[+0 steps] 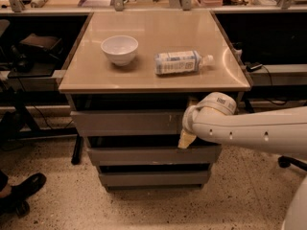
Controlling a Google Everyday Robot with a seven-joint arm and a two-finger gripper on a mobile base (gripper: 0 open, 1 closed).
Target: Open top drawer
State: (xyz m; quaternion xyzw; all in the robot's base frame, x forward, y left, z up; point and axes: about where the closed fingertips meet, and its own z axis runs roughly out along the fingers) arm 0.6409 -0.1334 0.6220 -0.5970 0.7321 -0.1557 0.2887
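This looks like a robotics lab or workshop. The tan surface (144, 86) tops a grey metal cabinet, with the top drawer (124, 122) just under its front edge. Behind the surface runs a long workbench (96, 3) cluttered with small gear. Either side of the surface, dark shelving holds equipment and a cable (266, 76). Beneath it lies a speckled floor (240, 195). The robot's claw (186, 139) hangs below the surface's front right corner, at the drawer fronts.

grey top drawer (124, 122), cream end effector (186, 139) at front
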